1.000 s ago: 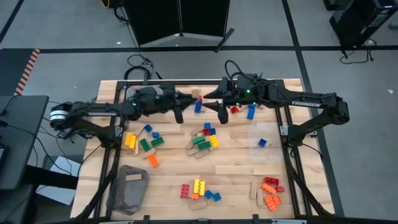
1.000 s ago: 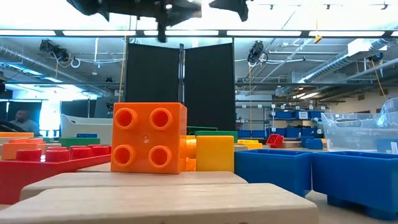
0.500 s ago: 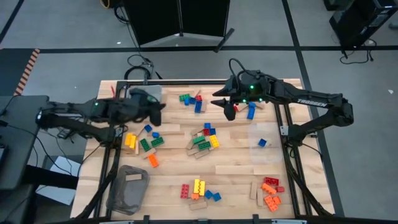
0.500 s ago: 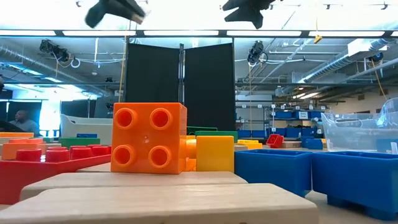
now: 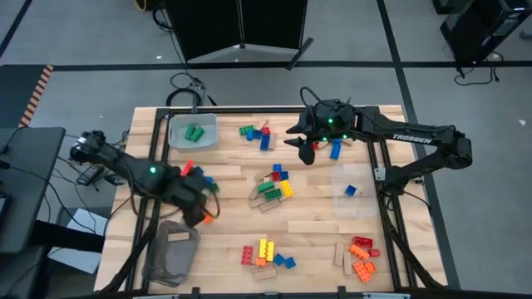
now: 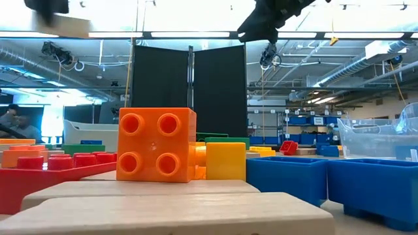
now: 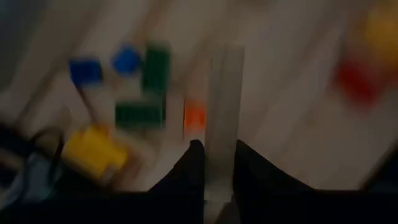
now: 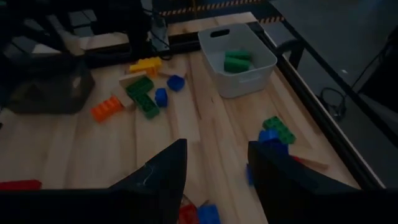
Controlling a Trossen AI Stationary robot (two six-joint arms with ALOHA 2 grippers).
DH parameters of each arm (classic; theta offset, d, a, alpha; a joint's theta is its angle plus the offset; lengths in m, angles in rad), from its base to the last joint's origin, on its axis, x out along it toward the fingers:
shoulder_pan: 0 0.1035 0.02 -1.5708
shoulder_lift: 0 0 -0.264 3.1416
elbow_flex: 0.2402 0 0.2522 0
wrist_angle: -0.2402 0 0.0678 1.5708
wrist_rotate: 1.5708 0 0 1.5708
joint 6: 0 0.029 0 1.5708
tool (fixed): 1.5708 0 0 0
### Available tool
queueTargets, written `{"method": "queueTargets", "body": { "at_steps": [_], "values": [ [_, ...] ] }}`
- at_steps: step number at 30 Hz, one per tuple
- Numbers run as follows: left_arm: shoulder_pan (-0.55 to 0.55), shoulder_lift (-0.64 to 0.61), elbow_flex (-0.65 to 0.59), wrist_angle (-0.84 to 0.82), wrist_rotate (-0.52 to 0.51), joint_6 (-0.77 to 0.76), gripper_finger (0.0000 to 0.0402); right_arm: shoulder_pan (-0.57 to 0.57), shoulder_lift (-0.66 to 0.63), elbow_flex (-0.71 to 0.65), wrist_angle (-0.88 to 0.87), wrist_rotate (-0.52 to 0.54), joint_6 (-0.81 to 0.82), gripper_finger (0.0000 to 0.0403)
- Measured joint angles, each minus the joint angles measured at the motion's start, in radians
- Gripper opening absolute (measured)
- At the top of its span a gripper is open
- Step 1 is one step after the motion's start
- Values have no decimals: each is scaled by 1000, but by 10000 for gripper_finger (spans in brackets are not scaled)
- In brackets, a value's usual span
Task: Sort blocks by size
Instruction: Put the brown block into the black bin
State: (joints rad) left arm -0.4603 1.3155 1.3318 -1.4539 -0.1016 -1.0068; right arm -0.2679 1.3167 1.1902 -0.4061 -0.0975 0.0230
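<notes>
Your left gripper point(image 7: 217, 149) is clamped tight on a tan wooden piece point(image 7: 222, 93), which stands up between the two dark fingers. In the high view that gripper point(image 5: 199, 209) hangs over the left side of the table point(image 5: 316, 257), just above the left cluster of blocks point(image 5: 193, 189): yellow, green, blue and one orange. The dark grey bin point(image 5: 170, 253) sits near it at the near-left corner, with another wooden piece point(image 5: 177, 235) lying inside.

Over on the far side, your right gripper point(image 5: 305, 152) hovers beside a blue block point(image 5: 336, 149). The right wrist view shows its fingers point(image 8: 165, 177) partly spread, with nothing between them.

The light grey bin point(image 5: 193, 143) at the far left holds green blocks point(image 5: 194, 131). The clear bin point(image 5: 339, 193) on the right has one small blue block point(image 5: 351, 190) in it.

The rest of your blocks are spread out in groups: a far cluster point(image 5: 256, 133), a centre cluster point(image 5: 273, 187), a near-centre cluster point(image 5: 266, 252) and an orange and red pile point(image 5: 362, 257) at the near right. A pale strip of the table top's own wood shows between them. From table height, an orange four-stud brick point(image 6: 155, 143) fills the foreground.
</notes>
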Motion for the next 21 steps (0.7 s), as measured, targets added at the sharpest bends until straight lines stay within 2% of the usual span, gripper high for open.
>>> {"method": "queueTargets", "body": {
  "at_steps": [3,5,8,10,15,18,21],
  "values": [
    [-57,34,2,-72,130,167,56,-3,0,-1,1,0,-1,185],
    [-96,42,-3,-77,181,301,56,-3,0,-1,3,0,-1,185],
    [-149,51,-18,-56,227,498,56,-3,0,-1,5,0,0,183],
    [-180,53,-42,-22,228,572,56,-3,0,-1,5,0,0,183],
    [-222,53,-163,131,258,577,56,-3,0,-1,5,-1,26,183],
    [-240,53,-247,250,305,552,56,-3,0,-1,5,-1,39,181],
    [-262,53,-307,301,352,510,56,-3,0,-1,5,-1,55,181]
  ]
}}
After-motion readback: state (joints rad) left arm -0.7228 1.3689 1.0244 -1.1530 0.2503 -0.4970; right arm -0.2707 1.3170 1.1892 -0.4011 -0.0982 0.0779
